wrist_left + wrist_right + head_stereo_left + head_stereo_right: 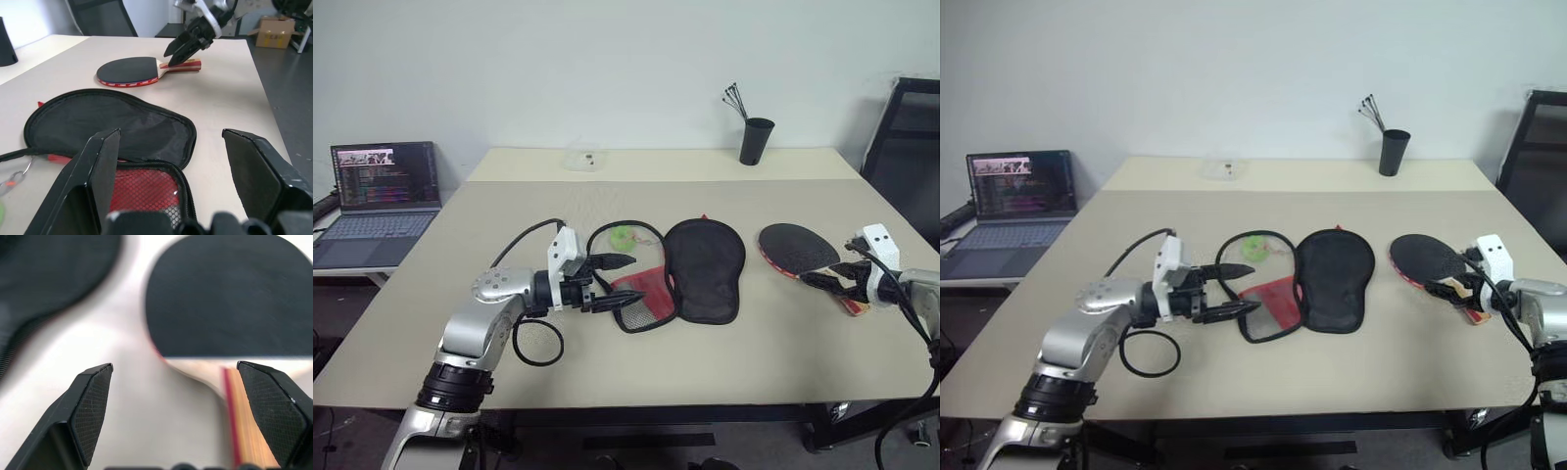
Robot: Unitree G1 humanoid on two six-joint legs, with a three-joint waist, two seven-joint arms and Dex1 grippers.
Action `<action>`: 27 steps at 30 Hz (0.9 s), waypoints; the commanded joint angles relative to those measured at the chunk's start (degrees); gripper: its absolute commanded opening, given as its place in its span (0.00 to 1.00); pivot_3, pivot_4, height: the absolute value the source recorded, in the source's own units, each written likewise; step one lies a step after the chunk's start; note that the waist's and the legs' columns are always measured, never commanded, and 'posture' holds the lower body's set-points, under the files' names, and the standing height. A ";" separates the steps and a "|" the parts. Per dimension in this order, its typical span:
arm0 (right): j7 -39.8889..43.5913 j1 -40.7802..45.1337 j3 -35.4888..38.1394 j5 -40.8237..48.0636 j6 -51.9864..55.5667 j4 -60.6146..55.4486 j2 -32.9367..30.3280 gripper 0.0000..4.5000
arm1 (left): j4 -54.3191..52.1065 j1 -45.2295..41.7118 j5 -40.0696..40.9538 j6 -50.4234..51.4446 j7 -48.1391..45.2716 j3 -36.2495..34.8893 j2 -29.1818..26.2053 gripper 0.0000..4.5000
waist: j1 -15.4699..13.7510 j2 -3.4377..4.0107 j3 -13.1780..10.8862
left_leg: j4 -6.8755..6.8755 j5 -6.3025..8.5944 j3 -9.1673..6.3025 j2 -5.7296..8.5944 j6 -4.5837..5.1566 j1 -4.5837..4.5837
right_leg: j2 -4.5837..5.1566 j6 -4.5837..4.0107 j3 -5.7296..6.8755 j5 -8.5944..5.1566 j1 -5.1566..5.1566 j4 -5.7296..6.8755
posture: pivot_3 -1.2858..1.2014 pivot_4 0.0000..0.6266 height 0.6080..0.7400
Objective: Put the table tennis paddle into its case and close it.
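The case (pixel 690 269) lies unzipped and spread flat near the middle of the bench (pixel 607 211), its black half to the right and its red-and-mesh half to the left. The left gripper (pixel 625 284) hovers at that red half, pointing toward the right, jaws spread wide with nothing between them. The paddle (pixel 800 250) lies flat on the bench well to the right of the case, black blade away from the robot. The right gripper (pixel 830 282) hangs just above the paddle's handle, jaws spread and holding nothing.
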State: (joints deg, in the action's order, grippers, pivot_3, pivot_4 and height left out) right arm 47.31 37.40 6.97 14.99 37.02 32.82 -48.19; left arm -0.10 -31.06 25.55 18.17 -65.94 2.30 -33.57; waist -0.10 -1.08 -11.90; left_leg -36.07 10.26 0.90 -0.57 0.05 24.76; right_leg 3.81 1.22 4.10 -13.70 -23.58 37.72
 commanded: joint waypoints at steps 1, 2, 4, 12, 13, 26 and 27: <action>-0.70 3.17 -0.01 -2.10 -4.61 5.25 0.26 0.99 | 0.02 -2.15 -0.03 -1.24 -0.98 -0.16 0.02 0.81 | 0.08 0.00 0.00 | 0.00 0.00 0.04 0.00 0.00 0.00 | -0.01 0.00 0.00 0.00 0.00 0.00 | 0.52 0.24 1.00; -0.75 3.72 -0.36 -2.82 -5.76 7.07 0.38 0.99 | 0.20 -2.39 -0.06 -1.29 -1.18 -0.10 0.01 0.81 | 0.10 0.00 0.00 | 0.00 0.00 0.07 -0.01 0.00 0.00 | -0.02 0.00 -0.01 0.00 0.00 0.01 | 0.52 0.24 1.00; -1.24 5.33 -0.90 -4.34 -8.09 11.90 0.91 0.99 | 0.43 -2.95 -0.20 -1.32 -1.53 -0.09 -0.06 0.81 | 0.13 0.00 0.00 | -0.01 0.00 0.14 -0.01 0.00 -0.01 | -0.03 0.01 -0.03 0.01 0.00 0.01 | 0.52 0.24 1.00; -3.37 10.42 -1.42 -7.81 -13.93 24.40 3.64 0.99 | 0.23 -3.22 -0.37 -1.11 -1.52 -0.26 -0.20 0.81 | 0.22 -0.01 0.00 | 0.00 0.00 0.33 -0.03 0.00 -0.06 | -0.04 0.07 -0.17 0.06 0.00 0.01 | 0.52 0.24 1.00; -3.72 10.81 -1.42 -8.25 -14.39 25.30 3.81 0.99 | 0.12 -3.16 -0.38 -1.07 -1.48 -0.30 -0.25 0.81 | 0.22 -0.02 0.00 | -0.01 0.00 0.38 -0.03 0.00 -0.07 | -0.04 0.07 -0.19 0.08 0.00 0.01 | 0.52 0.24 1.00; -9.43 12.09 0.43 -9.29 -15.35 26.75 4.09 0.24 | -2.06 -0.81 0.00 -0.37 0.05 -1.77 -1.44 0.81 | 0.20 -0.04 0.02 | -0.08 0.00 0.60 -0.04 0.00 -0.17 | -0.04 0.10 -0.33 0.21 0.06 -0.01 | 0.52 0.24 1.00; -9.96 12.06 0.67 -9.15 -15.37 26.00 3.96 0.24 | -2.30 -0.57 0.05 -0.29 0.19 -1.91 -1.51 0.81 | 0.20 -0.04 0.02 | -0.10 0.00 0.61 -0.04 0.00 -0.17 | -0.03 0.10 -0.33 0.22 0.06 -0.01 | 0.52 0.24 1.00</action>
State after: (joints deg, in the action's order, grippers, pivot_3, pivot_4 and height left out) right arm 39.59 49.09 5.85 5.77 21.77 60.62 -43.42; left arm 0.03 -31.48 25.06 18.28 -66.25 1.96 -34.22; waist 0.11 -1.12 -11.88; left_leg -36.18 10.26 1.52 -0.60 0.05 24.59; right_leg 3.78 1.31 3.76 -13.46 -23.52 37.71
